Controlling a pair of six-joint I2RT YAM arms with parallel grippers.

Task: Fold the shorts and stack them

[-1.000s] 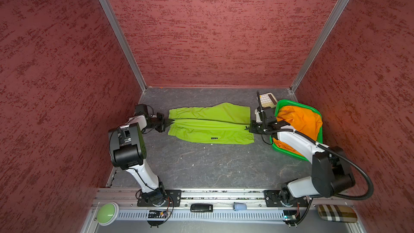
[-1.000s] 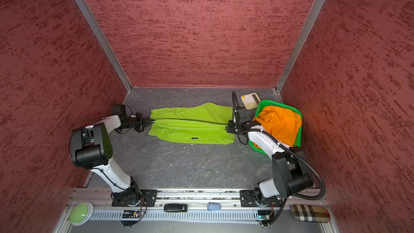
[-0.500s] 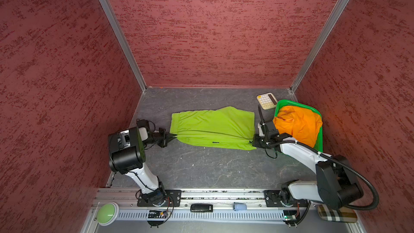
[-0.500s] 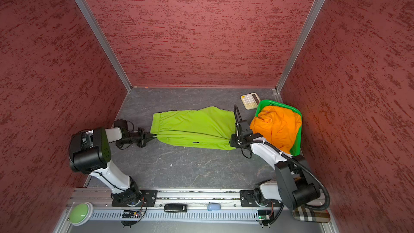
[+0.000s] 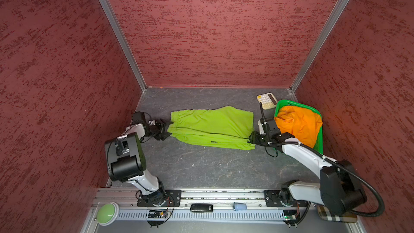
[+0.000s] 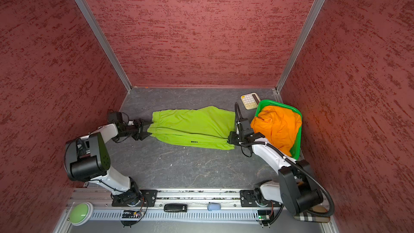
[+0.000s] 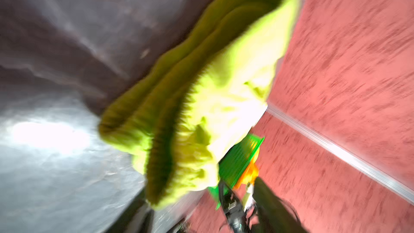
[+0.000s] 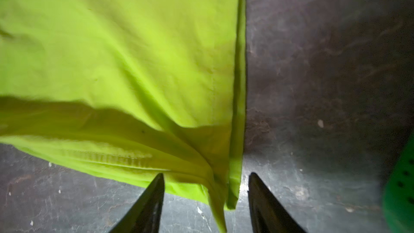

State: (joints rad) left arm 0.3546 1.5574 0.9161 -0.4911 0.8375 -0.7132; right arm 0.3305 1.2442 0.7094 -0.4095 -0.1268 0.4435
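1. The left gripper [image 5: 167,128] was pinched on the waistband a second ago. Now its fingers are spread and it sits just left of the waistband, not holding anything. The left wrist view is smeared, so I'm mostly trusting the top views here.
2. The lime green shorts [image 5: 211,126] were already being folded over lengthwise a second ago. Now they're doubled over lengthwise, flat in the middle of the table [image 5: 201,169], with the waistband left and the hems right. I'd call the first fold done.
3. The right gripper [image 8: 206,175] has let go too. Its fingers [image 8: 154,189] stand apart, and the hem corner lies loose between them, not clamped.
4. The orange shorts [image 5: 299,126] are still bunched in the green basket [image 5: 291,103] at far right. I can't spot the khaki pair. So I reckon there's a crosswise fold to go on this pair, then two more pairs.
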